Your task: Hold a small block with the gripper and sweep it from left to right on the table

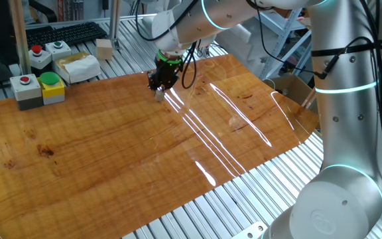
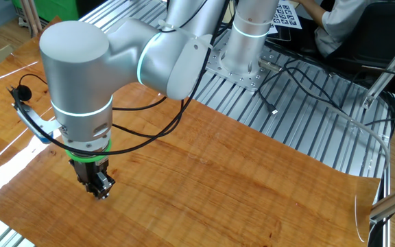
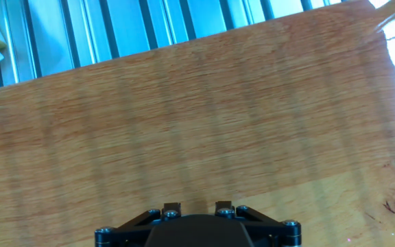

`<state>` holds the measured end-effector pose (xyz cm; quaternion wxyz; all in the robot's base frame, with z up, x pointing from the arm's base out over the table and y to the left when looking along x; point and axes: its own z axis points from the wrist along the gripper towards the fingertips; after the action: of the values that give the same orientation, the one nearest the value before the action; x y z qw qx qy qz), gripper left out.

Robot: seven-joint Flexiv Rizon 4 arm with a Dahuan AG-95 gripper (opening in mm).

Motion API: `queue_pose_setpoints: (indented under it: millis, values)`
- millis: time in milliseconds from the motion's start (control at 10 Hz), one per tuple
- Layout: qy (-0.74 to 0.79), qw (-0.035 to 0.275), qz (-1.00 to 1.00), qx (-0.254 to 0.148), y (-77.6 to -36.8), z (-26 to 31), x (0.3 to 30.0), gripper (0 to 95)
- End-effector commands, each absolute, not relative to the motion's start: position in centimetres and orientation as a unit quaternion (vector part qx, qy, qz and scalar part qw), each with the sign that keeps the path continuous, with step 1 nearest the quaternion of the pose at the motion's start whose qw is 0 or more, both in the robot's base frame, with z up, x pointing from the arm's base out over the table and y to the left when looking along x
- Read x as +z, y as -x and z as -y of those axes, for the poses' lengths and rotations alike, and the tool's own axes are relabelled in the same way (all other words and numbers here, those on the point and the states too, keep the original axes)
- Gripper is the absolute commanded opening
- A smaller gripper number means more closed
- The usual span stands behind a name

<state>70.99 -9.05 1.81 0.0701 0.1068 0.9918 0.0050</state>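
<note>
The black gripper point(image 1: 160, 87) with its green ring hangs from the white and silver arm, low over the far middle of the reddish-brown table point(image 1: 111, 153). A tiny pale block point(image 1: 158, 95) shows at its fingertips, touching or just above the board. The other fixed view shows the gripper point(image 2: 99, 190) near the board's point(image 2: 252, 185) left front edge, fingers together around a small pale bit point(image 2: 102, 195). The hand view shows only the gripper's black base point(image 3: 194, 230), bare wood point(image 3: 197, 116) and some of the ribbed frame beyond. The block is hidden there.
Grey button boxes point(image 1: 28, 89) point(image 1: 42, 54), a larger pale wooden cube point(image 1: 103, 48) and a white packet point(image 1: 78, 66) stand behind the board's far left edge. The ribbed aluminium frame point(image 1: 244, 206) surrounds the board. The arm's base column point(image 1: 347, 133) stands at the right. Glare streaks cross the board.
</note>
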Motion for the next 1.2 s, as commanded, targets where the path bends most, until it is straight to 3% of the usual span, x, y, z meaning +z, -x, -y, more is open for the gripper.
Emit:
queue_pose_setpoints:
  millis: [100, 1200]
  values:
    - [-0.104, 0.071, -0.992, 0.004, -70.94, 9.07, 1.77, 0.0]
    - [-0.110, 0.074, -0.991, 0.006, -70.95, 8.83, 1.49, 0.0]
